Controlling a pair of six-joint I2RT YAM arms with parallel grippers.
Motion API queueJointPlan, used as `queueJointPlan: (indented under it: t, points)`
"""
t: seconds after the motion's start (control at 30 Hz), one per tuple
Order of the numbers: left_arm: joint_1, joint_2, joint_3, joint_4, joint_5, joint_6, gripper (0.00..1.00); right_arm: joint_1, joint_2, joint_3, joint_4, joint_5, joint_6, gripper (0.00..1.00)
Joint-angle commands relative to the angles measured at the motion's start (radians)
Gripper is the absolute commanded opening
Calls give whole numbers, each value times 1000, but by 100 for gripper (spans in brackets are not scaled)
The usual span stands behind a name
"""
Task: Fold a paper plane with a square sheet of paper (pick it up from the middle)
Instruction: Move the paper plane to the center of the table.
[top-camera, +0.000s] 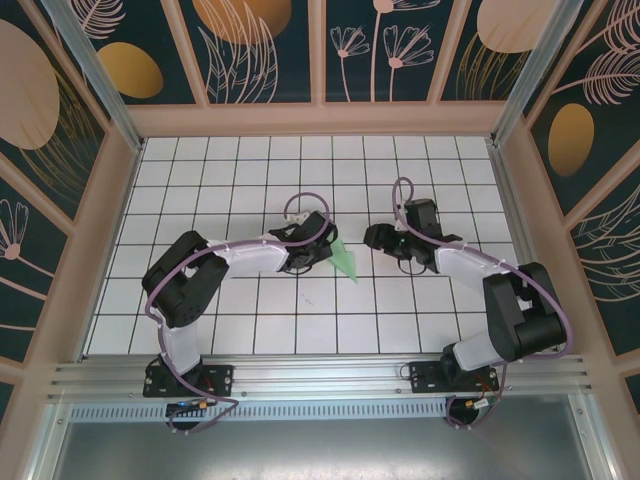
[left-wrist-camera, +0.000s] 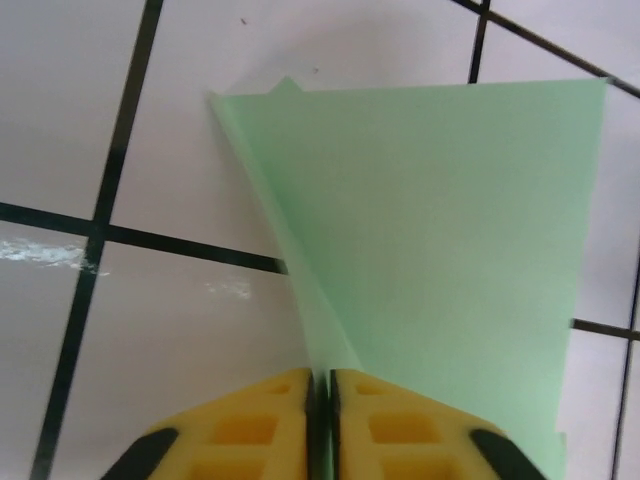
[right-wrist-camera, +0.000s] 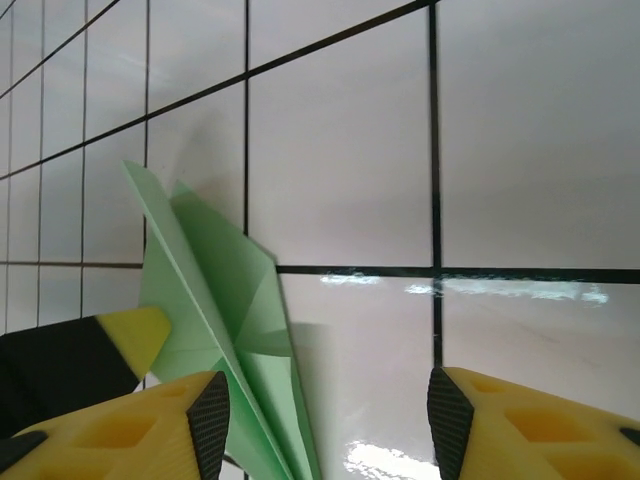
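Paper plane (left-wrist-camera: 430, 230) is clamped btw the shut yellow fingers of L gripper (left-wrist-camera: 320, 385), its folded edge in the pinch and its wings fanning out ahead of the tips, above the white grid table (left-wrist-camera: 180, 330). R gripper (right-wrist-camera: 328, 415) has jaws apart w/ nothing btw them. Plane is just ahead-left of R gripper, right beside its left finger; contact unclear.

Black-and-white arms (top-camera: 250, 255) carry purplish cables (top-camera: 398, 186) and yellow, seemingly black-tipped fingers (right-wrist-camera: 530, 430).
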Motion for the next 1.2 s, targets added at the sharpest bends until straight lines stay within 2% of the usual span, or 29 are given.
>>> queueJointPlan:
  t: [0.0,0.1,0.33,0.53,0.93,1.17]
  points:
    - [0,-45,-43,36,-21,55,7,36,22,-5,32,-75,-44,58]
    - [0,-48,-53,64,-3,110,0,78,45,14,22,-78,-71,59]
    - [4,-74,-144,193,44,198,0,161,105,80,-27,-1,-110,60]
    - [15,-89,-187,253,82,232,0,198,115,113,-43,-12,-135,61]
    - [17,-97,-195,297,111,238,0,228,52,90,-33,-11,-148,55]
    - [17,-86,-193,295,118,246,0,228,94,107,-48,30,-143,57]
